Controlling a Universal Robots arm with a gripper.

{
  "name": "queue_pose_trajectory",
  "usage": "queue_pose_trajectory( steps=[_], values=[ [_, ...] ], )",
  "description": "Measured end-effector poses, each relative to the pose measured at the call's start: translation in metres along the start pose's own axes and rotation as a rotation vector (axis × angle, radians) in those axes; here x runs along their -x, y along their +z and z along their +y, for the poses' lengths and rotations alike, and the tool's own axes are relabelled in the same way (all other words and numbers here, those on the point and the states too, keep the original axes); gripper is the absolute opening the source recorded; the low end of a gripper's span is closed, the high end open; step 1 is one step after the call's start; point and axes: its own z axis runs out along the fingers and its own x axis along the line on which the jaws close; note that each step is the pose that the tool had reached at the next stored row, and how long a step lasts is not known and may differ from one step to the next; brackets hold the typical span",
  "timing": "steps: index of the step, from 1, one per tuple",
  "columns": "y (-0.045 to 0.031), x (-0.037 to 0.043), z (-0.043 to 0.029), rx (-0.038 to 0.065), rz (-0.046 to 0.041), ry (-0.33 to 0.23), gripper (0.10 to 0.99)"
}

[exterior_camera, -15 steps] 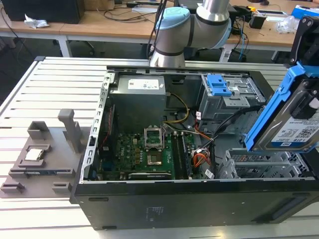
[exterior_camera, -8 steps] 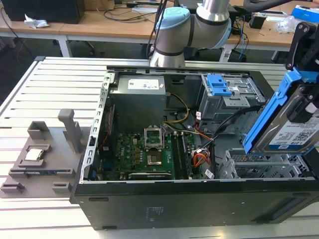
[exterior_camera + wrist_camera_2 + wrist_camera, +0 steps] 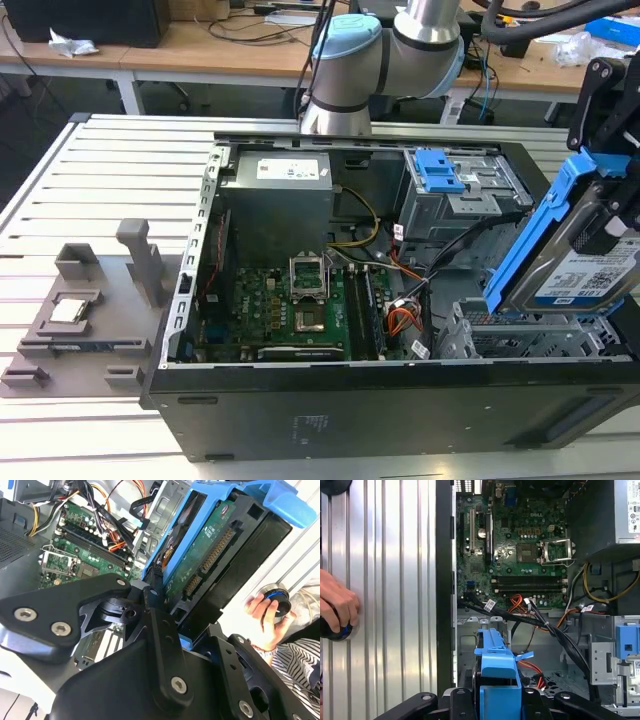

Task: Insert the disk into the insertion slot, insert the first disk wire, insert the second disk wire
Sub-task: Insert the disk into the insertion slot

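Insertion slot [image 3: 505,338]: near corner of the open computer case [image 3: 330,420]. Disk [image 3: 585,275]: directly above the slot, tilted steeply, lower edge close over it; contact not discernible. End effector [image 3: 612,212]: clenched on the disk's raised end, above the slot. Motherboard [image 3: 290,310]: to the exterior view's left of the slot. Grey box with blue latch [image 3: 425,210]: just behind the slot. Arm [image 3: 345,70]: farther behind the slot, beyond the case.

A ribbed silver counter [image 3: 50,200] fills the foreground; beyond its far edge stands a long wooden desk [image 3: 200,45] strewn with cables [image 3: 235,22].
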Motion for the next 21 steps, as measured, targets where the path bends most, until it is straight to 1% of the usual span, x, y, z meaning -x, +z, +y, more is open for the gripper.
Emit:
queue_pose_trajectory(
  steps=[21],
  values=[
    [0.0169,0.0001,-0.0007,0.000,0.0000,0.000,0.361]
  ],
)
